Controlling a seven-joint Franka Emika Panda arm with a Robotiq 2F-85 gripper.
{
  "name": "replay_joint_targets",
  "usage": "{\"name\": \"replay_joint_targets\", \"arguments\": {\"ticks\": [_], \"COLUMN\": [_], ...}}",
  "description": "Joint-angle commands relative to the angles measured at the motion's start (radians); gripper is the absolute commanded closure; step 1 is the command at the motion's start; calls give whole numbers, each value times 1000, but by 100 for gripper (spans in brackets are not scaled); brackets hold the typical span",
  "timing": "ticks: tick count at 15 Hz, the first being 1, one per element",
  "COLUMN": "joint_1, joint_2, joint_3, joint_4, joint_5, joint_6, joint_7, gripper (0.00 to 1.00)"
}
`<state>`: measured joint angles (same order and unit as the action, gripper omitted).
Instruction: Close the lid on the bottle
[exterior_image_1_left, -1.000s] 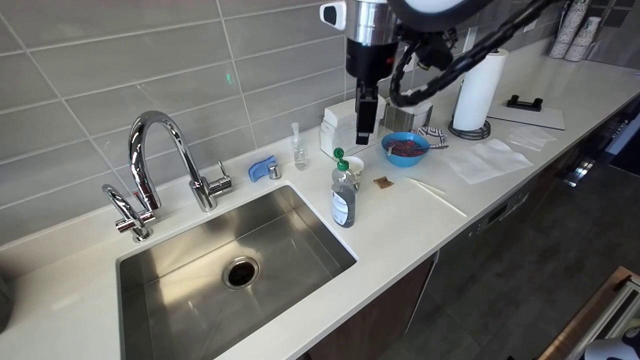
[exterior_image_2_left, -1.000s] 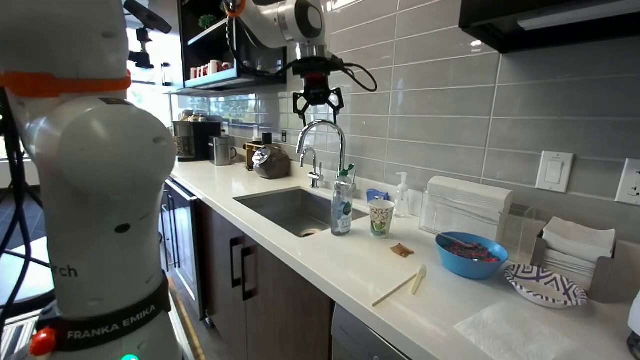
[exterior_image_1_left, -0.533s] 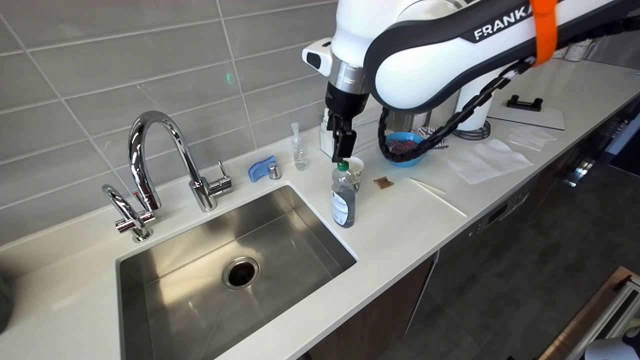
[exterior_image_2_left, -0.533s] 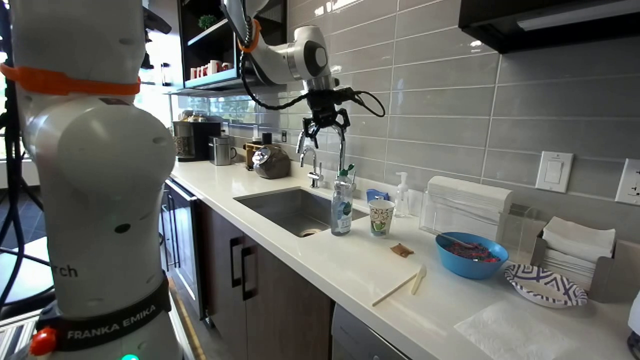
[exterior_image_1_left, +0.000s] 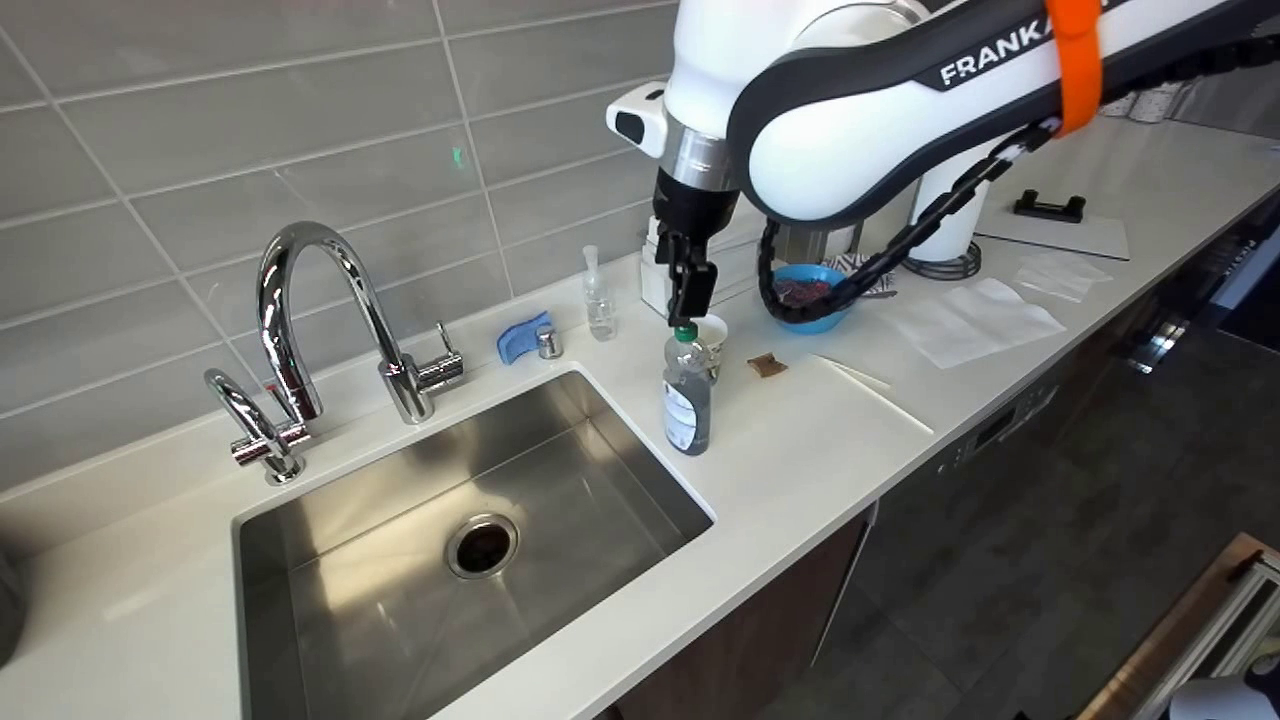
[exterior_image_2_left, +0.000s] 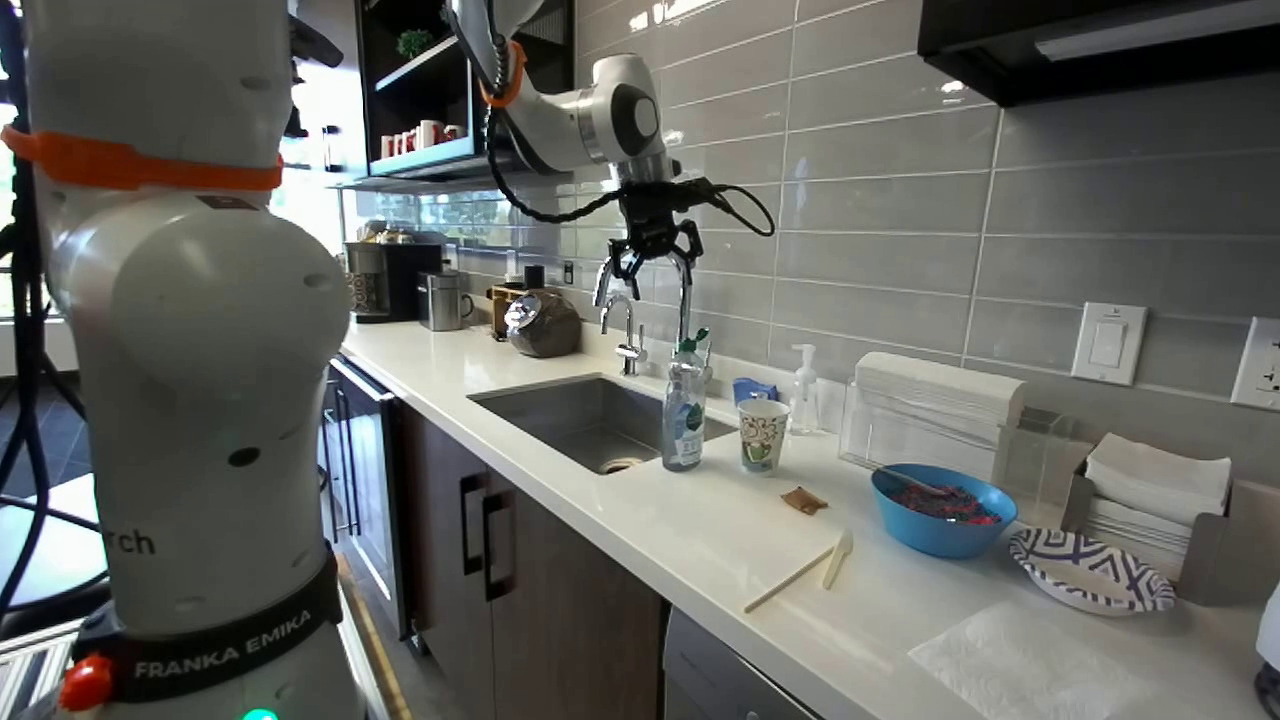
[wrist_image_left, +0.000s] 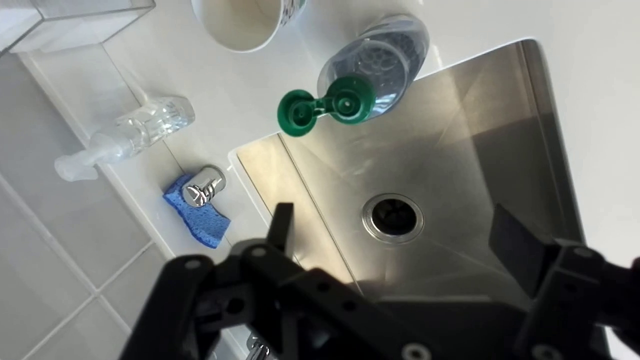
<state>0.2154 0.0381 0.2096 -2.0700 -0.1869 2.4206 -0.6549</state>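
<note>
Green plastic flip-top lid (wrist_image_left: 296, 113): flipped back on hinge, jutting sideways from top of clear plastic dish-soap bottle (wrist_image_left: 387, 60), upright on smooth white surface (wrist_image_left: 250, 95). Risks, L to R in wrist view: clear plastic pump dispenser (wrist_image_left: 150, 125), wavy blue sponge (wrist_image_left: 200, 222), prob. safe unless swinging too wide. Next, patterned white paper cup (wrist_image_left: 245, 30), near bottle but apart; could get knocked if sweeping round behind lid. Then lid: might bend further back if pushed from wrong side, or end half-shut w/o firm press. Bottle: tall, slim, likely tippy; could topple into rectangular steel sink (wrist_image_left: 450, 165), just beside, if shoved sideways. Last, mid to far R: black blunt-tipped jaws, spread wide, grasping nothing, seemingly over sink & off line w/ lid; would prob. miss if lowered straight. Exact height above lid: can't tell.
</note>
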Motion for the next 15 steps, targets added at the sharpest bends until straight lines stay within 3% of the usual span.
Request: {"name": "replay_joint_targets", "arguments": {"ticks": [1,10,15], "joint_1": [-16,-32,-34], "joint_2": [33,113,138], "joint_3": [-8,-16,-19], "joint_4": [-4,-1,5], "joint_5": [-25,-126,-158], "joint_6": [27,135,124], "joint_7": [-48,-70,-80], "gripper": [0,0,0]}}
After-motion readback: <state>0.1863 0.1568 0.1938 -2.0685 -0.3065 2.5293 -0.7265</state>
